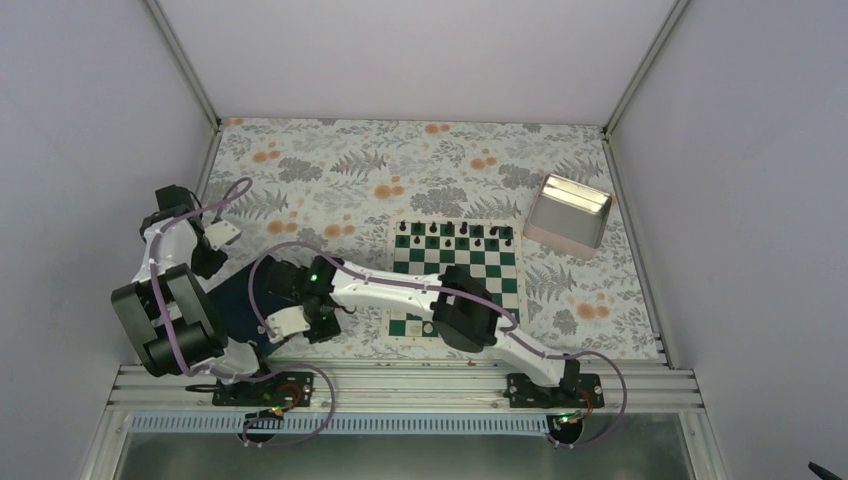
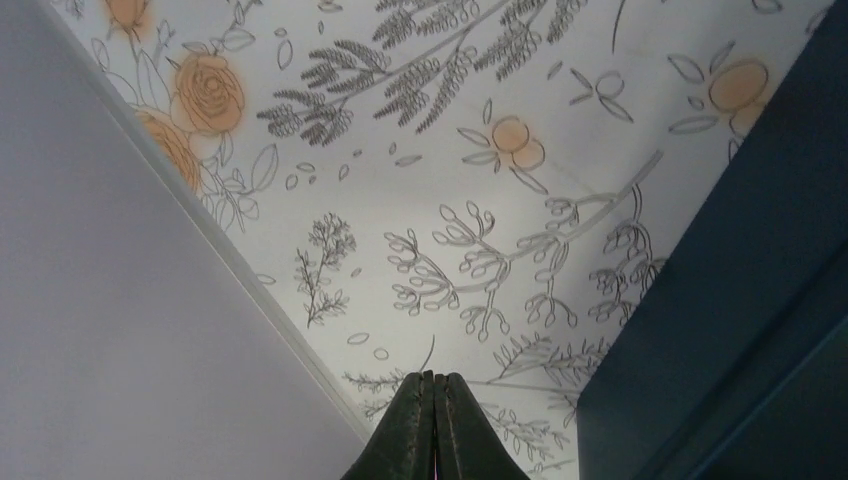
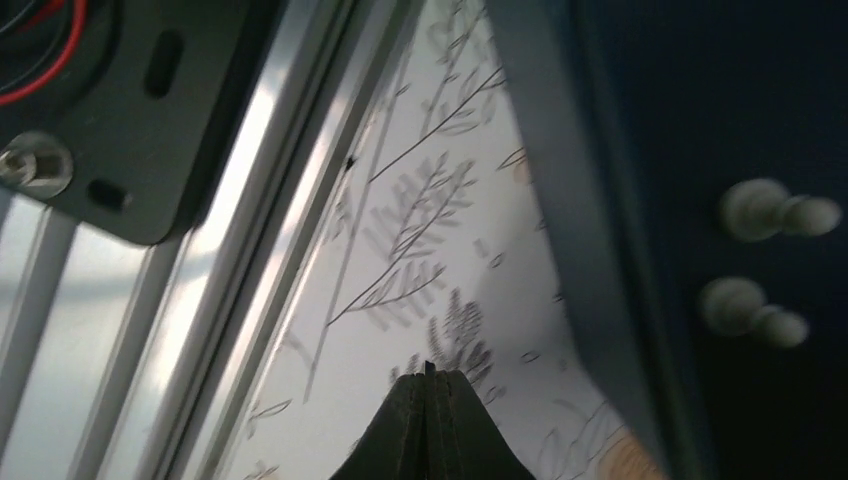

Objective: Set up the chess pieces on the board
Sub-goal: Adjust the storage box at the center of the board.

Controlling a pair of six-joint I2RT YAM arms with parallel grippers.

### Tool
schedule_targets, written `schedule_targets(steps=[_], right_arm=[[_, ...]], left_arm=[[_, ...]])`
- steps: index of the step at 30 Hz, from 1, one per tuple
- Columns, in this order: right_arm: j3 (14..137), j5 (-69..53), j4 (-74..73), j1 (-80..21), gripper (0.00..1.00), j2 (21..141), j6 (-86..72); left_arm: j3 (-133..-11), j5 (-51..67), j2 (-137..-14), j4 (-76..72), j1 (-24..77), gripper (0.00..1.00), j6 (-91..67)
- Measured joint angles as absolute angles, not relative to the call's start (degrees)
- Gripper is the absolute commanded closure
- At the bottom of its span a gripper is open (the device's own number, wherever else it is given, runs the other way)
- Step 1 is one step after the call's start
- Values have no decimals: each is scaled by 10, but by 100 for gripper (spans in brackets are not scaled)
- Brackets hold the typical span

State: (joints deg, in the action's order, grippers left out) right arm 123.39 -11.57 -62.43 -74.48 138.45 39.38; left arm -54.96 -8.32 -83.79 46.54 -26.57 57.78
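navy tray (image 3: 680,100) holds cream chess pieces (image 3: 775,210); right arm (image 1: 390,290) covers board (image 1: 495,262); left claw (image 2: 435,385), right claw (image 3: 428,378) both pressed together.

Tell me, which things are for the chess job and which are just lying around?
For the job: white pieces, lying in the blue tray; black pieces, standing at the board's far edge; board.
Just lying about: metal box.

One board (image 1: 505,262) lies on the worktop (image 1: 330,160). Two cream chess pieces (image 3: 765,210) show in the one navy tray (image 3: 690,90). One silvery bin (image 1: 570,212) sits near the worktop's far right corner. Black pieces (image 1: 447,231) line the board's far edge, too small to count.
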Motion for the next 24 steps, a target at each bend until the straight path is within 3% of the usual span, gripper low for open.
schedule_targets(steps=[24], right_arm=[[1321, -58, -548, -687, 96, 1434, 327]], left_arm=[[-527, -83, -860, 491, -285, 98, 609]])
